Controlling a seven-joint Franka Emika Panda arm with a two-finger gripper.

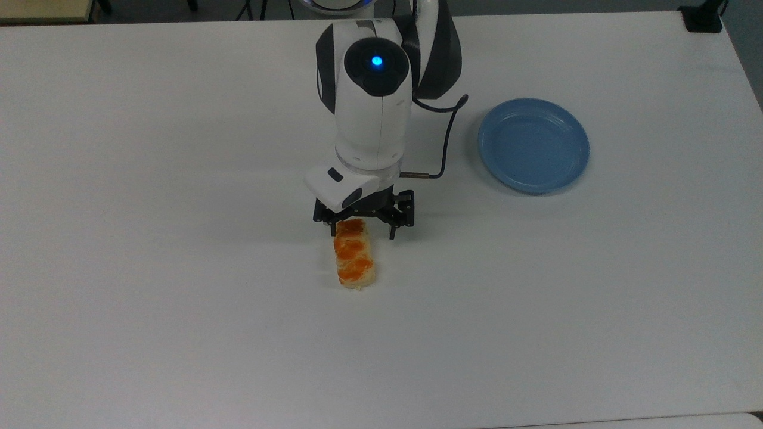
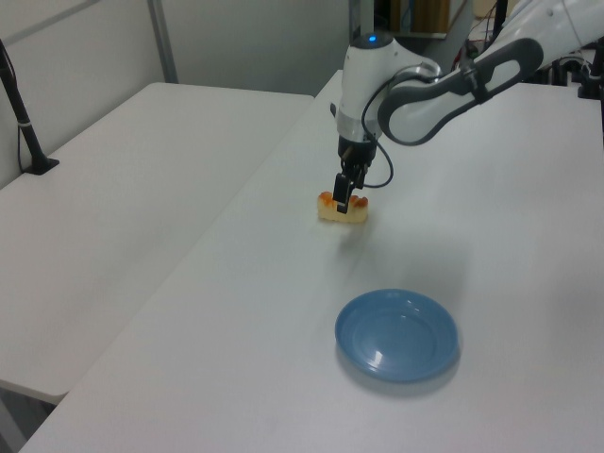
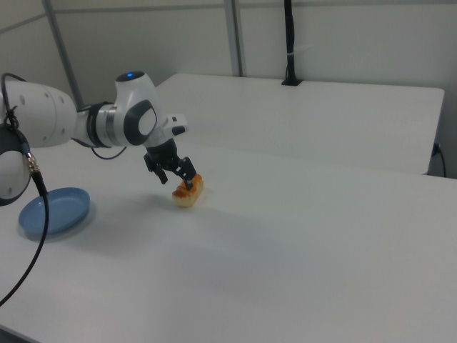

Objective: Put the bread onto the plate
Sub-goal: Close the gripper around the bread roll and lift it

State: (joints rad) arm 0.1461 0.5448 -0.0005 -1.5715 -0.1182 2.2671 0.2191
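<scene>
The bread (image 1: 354, 256), a small pale-tan bun with orange patches, lies on the white table near the middle of the top view. My gripper (image 1: 362, 232) is open and hangs low over the bread's upper end in the top view, one finger on each side of that end. In the left view the gripper (image 2: 343, 196) overlaps the bread (image 2: 343, 211). The right view shows the gripper (image 3: 177, 181) at the bread's (image 3: 190, 193) left end. I cannot tell whether the fingers touch it. The blue plate (image 1: 533, 145) lies bare to the top view's right, also seen as plate (image 2: 397, 334) and plate (image 3: 56, 210).
The arm's black cable (image 1: 446, 143) loops between wrist and plate. A black clamp base (image 1: 703, 18) stands at the table's corner at the top view's upper right. A second white table (image 2: 123, 208) adjoins, with a black post (image 2: 24, 113) on it.
</scene>
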